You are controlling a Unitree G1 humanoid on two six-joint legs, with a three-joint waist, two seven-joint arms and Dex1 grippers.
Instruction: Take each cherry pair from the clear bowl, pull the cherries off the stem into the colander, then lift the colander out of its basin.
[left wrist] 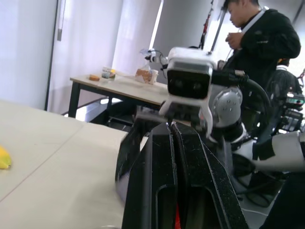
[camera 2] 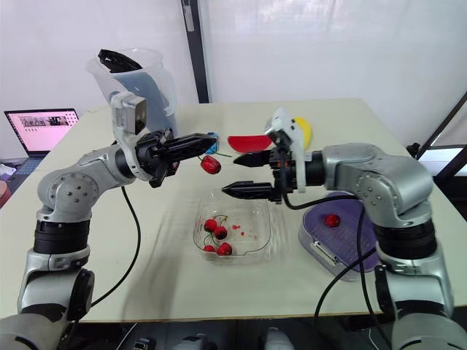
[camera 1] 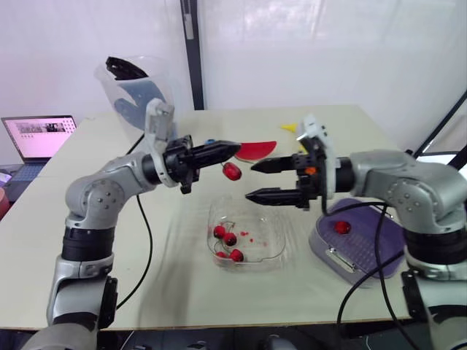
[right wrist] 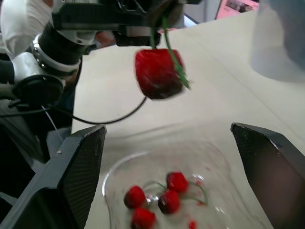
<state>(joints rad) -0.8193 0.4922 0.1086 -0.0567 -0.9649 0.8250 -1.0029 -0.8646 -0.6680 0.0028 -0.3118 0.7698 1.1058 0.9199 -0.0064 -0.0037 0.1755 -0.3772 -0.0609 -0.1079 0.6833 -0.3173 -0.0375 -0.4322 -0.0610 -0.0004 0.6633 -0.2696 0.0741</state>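
Left jaws pinch the stem [right wrist: 171,52] of 1 cherry [camera 1: 232,172] above clear bowl [camera 2: 255,219]; right jaws spread wide.

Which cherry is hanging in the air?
The cherry dangling by its stem from the left gripper, above the clear bowl; the others lie in the bowl or the colander.

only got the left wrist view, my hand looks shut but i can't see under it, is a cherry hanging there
observer: yes, the left hand is shut on the stem of a hanging cherry.
operator: where's my other hand
observer: the right hand is open, facing that cherry from the opposite side and not touching it.
operator: anything in the colander yet
observer: one loose cherry lies in the purple colander.
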